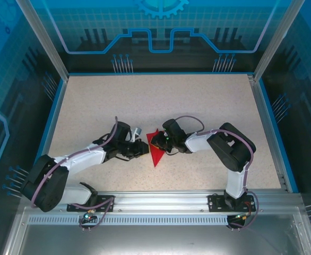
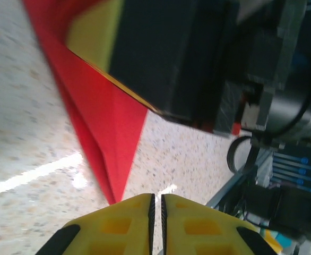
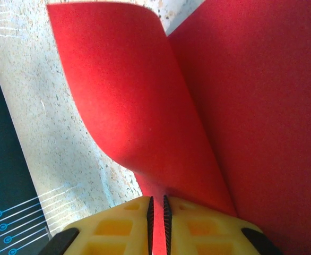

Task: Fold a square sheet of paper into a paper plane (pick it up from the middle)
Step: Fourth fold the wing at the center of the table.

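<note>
Red paper (image 3: 134, 106) under right claw (image 3: 156, 201); left claw (image 2: 156, 197) closed, empty, beside tip.

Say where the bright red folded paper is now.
In the top view, the bright red folded paper lies on the table between the left gripper and right gripper, tip toward the near edge.

Matt red paper (image 3: 134, 95), speckled table (image 1: 198, 106) (faintly glossy)
</note>
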Motion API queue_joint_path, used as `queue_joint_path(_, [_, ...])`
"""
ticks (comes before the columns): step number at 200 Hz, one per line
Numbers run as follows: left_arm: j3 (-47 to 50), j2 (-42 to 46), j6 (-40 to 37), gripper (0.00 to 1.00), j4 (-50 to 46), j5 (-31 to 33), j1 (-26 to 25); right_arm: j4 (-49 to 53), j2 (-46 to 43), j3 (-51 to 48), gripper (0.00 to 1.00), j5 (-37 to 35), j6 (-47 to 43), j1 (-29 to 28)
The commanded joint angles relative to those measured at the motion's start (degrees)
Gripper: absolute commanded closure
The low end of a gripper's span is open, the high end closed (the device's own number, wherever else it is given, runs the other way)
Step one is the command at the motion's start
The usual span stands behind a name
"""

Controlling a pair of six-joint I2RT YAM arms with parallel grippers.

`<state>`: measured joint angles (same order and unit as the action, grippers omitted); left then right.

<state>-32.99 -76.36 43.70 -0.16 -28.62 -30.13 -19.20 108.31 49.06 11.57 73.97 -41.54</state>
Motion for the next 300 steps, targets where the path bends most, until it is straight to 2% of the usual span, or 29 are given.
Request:
queue_joint_path(1, [-1.54, -2.80, 2.20, 0.85, 3.77, 2.47, -2.68, 4.24, 2.12, -2.45, 0.84, 1.35, 1.43, -0.35])
queue_joint_path(24, [-2.52, -6.20, 4.10, 0.85, 8.08, 3.69, -4.54, 4.03, 2.41, -3.26, 0.84, 1.98, 1.44, -0.03])
queue_joint_path(56, [-4.79, -9.88, 4.31, 0.87, 7.46, 8.21, -6.91, 2.31, 3.05, -3.69, 0.84, 2.57, 1.42, 0.46])
queue_joint_path(88, [-3.88, -11.59, 4.30, 0.88, 5.80, 13.15, -7.21, 1.76, 3.44, -3.87, 0.84, 3.15, 1.28, 0.87])
queue_joint_path(126, [-2.34, -14.18, 3.89, 0.89, 6.44, 14.21, -7.49, 1.77, 3.62, -3.55, 0.84, 3.46, 0.90, 1.14])
queue_joint_path(167, [-0.66, -15.23, 4.19, 0.92, 3.34, 18.16, -7.87, 2.84, 2.20, -3.32, 0.83, 3.56, -1.11, 1.71])
queue_joint_path(248, [1.57, -16.19, 4.45, 0.94, 3.67, 18.96, -8.45, 11.90, -6.62, 0.98, 0.81, 8.08, -17.39, 6.00])
queue_joint_path(300, [1.11, -16.90, 4.38, 0.95, 4.20, 18.75, -8.64, 16.77, -6.46, 4.47, 0.92, 15.03, -24.90, 6.26])
